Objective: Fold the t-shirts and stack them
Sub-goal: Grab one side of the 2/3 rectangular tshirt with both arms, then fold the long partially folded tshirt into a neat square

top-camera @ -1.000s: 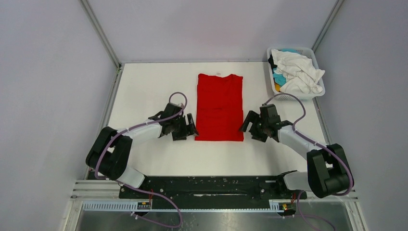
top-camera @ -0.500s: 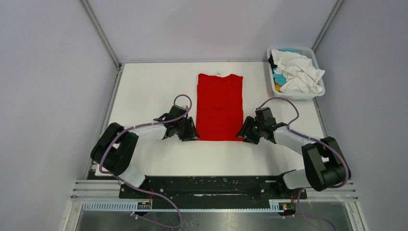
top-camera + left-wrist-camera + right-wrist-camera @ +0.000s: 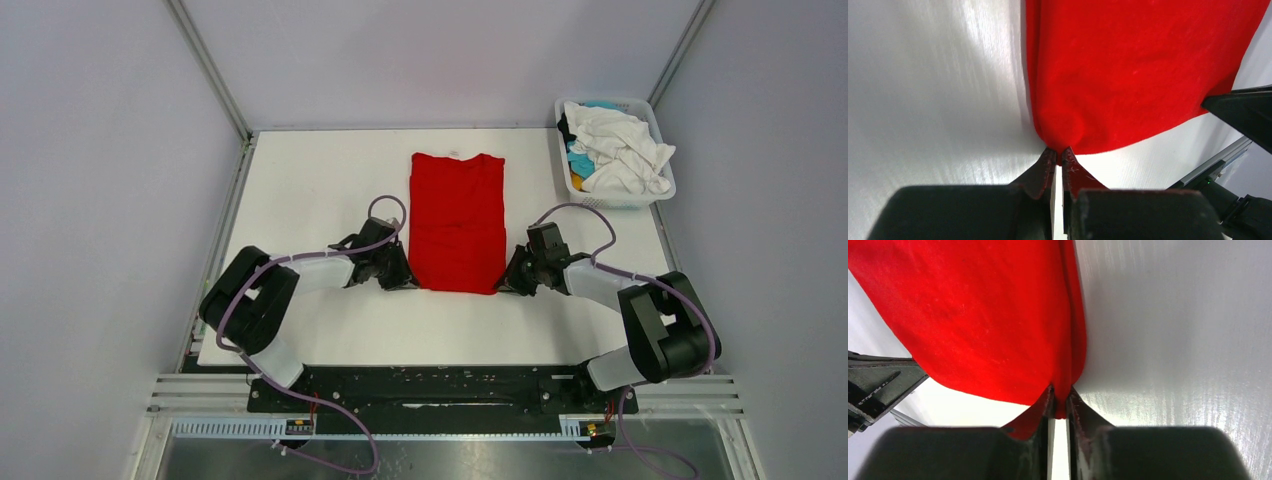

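A bright red t-shirt [image 3: 457,220] lies folded into a long strip in the middle of the white table [image 3: 310,190], collar end far, hem end near. My left gripper [image 3: 408,283] is shut on the hem's near left corner, where the cloth [image 3: 1128,70] bunches between the fingertips [image 3: 1047,161]. My right gripper [image 3: 508,285] is shut on the near right corner, with a fold of red cloth [image 3: 998,315] pinched between its fingertips [image 3: 1075,402]. More t-shirts [image 3: 620,150], white, turquoise and black, are heaped in the basket.
A white lattice-sided basket [image 3: 562,160] stands at the far right corner of the table. Grey walls and metal frame posts close in the table on three sides. The black arm-base rail [image 3: 440,385] runs along the near edge.
Both grippers moved inward to the red t-shirt's near corners and went from open to shut on the cloth. The near hem has drawn in slightly.
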Robot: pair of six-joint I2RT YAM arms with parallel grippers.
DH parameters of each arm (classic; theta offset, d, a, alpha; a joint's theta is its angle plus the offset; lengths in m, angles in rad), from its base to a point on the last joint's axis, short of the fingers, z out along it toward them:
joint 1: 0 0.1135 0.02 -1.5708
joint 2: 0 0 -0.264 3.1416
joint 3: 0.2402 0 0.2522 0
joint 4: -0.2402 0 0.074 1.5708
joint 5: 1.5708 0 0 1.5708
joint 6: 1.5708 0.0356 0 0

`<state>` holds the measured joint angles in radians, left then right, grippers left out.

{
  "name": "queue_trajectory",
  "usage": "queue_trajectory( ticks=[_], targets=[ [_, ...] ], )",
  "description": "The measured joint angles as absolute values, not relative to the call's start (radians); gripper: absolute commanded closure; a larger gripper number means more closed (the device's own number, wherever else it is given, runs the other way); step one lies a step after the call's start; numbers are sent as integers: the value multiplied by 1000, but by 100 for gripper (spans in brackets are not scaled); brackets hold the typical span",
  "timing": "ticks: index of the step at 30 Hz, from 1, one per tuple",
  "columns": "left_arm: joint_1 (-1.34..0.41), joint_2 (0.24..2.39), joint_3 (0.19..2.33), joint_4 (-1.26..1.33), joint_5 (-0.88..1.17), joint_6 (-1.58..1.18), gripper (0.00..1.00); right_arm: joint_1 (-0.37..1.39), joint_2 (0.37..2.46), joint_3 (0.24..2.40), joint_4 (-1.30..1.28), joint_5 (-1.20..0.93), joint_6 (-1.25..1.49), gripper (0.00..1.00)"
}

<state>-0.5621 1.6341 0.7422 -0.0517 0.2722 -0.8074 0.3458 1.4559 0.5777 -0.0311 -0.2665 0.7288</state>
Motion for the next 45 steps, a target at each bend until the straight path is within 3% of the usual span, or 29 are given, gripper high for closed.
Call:
queue_trajectory(
  ticks=[4, 12, 23, 30, 45],
  targets=[
    [-564, 1632, 731, -25, 272, -810, 100, 346, 1464, 580, -30, -269, 730, 99],
    [-614, 1483, 567, 18, 256, -818, 100, 382, 1407, 545, -71, -280, 700, 100],
    [-830, 1104, 411, -254, 197, -900, 100, 590, 1097, 413, -387, -301, 711, 100],
    [-907, 852, 413, -359, 159, -943, 100, 609, 844, 407, -558, -339, 731, 100],
    [-822, 952, 646, -411, -63, -848, 100, 569, 957, 657, -585, -278, 673, 100]
  ],
)
